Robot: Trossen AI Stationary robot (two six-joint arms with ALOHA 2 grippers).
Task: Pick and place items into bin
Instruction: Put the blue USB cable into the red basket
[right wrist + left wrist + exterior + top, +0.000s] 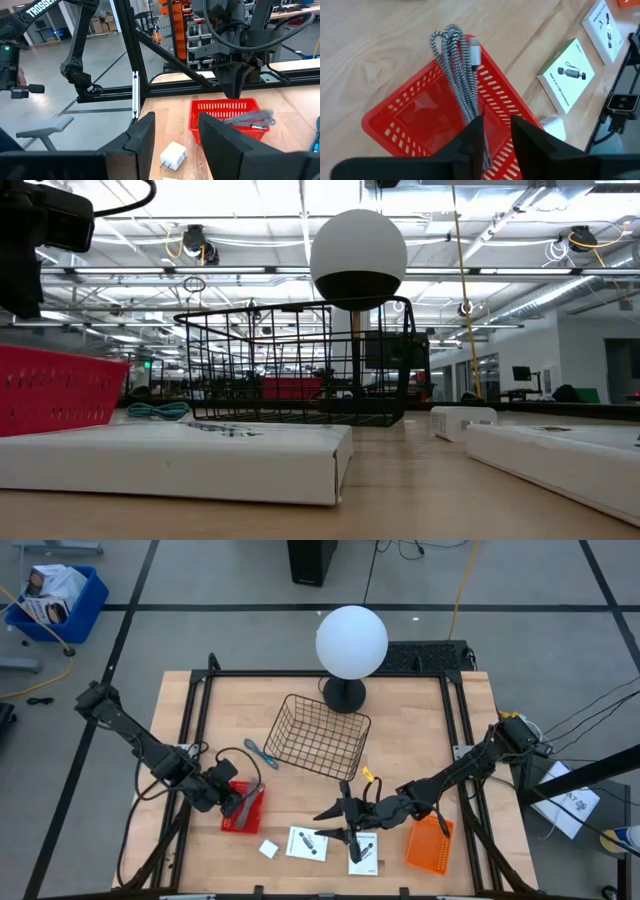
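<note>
My left gripper [236, 802] hangs over the red plastic bin [243, 810] at the table's near left, part open above a bundled grey braided cable [457, 75]. My right gripper [343, 815] is open high over the table's near middle. Ahead of and below its fingers is a small white block [173, 155] that lies on the wood. Two flat white boxes [305, 842] [362, 853] with black marks lie flat near the table's near edge, and the white block [267, 849] lies left of them. A coiled teal cable [262, 753] lies beside the black wire basket [320, 735]. My left gripper is above the coiled grey cable, with nothing between its two fingers. The strands run over the bin's inside. The far loops and the silver plug [475, 50] reach the bin's rim [470, 40].
A lamp with a white globe [351, 641] stands at the table's far middle, behind the wire basket. An orange bin [430, 845] sits at the near right. A black frame [200, 690] borders the wooden tabletop. Bare wood shows on the far left and far right.
</note>
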